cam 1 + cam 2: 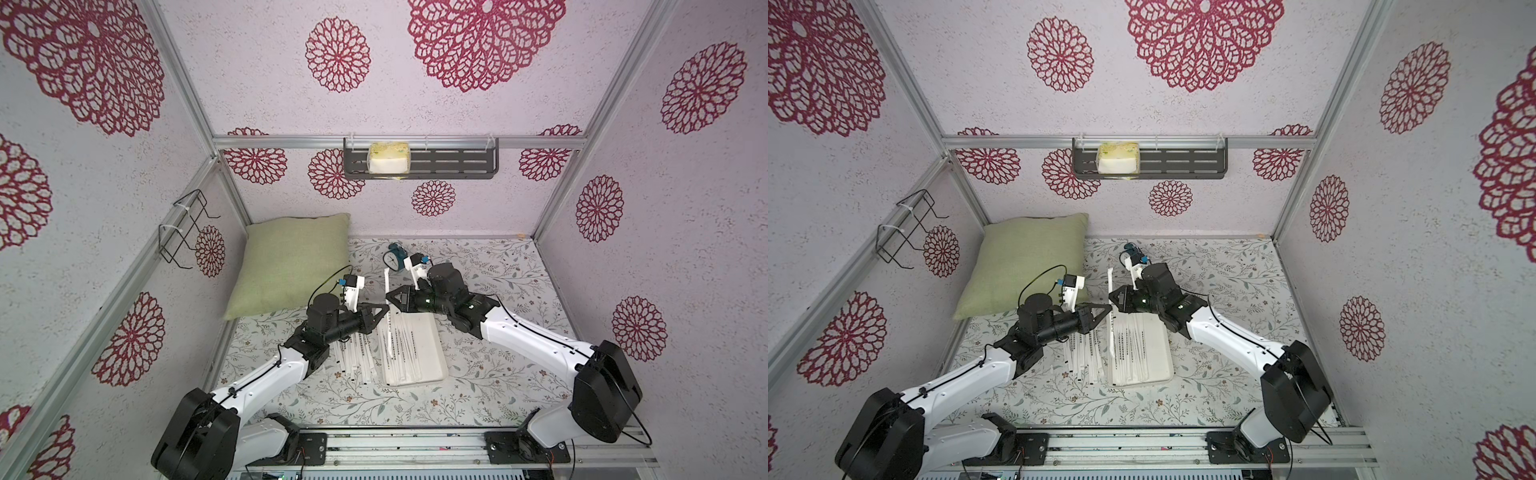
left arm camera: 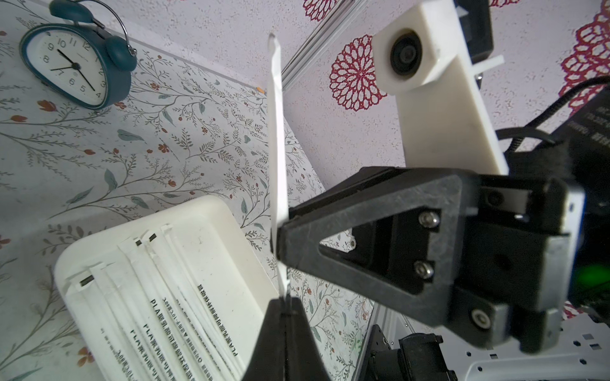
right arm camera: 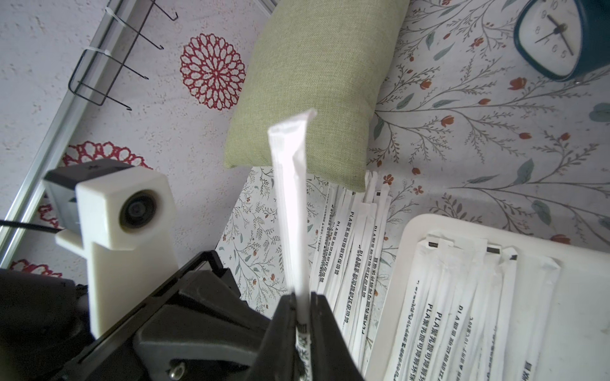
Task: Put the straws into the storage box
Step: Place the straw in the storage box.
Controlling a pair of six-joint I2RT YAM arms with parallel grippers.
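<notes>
Now storage box (image 1: 432,353) holds straws (image 1: 401,353); both end effectors (image 2: 284,298) (image 3: 302,297) pinch another straw (image 3: 290,204).

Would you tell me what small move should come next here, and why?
Probably open the left tool: both it and the right tool seem to pinch one straw, so the right could then lay it in the box.

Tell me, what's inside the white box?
Paper-wrapped straws lie side by side in the storage box, crowded toward one long side; the rest is bare. Anything beneath the straws is covered.
</notes>
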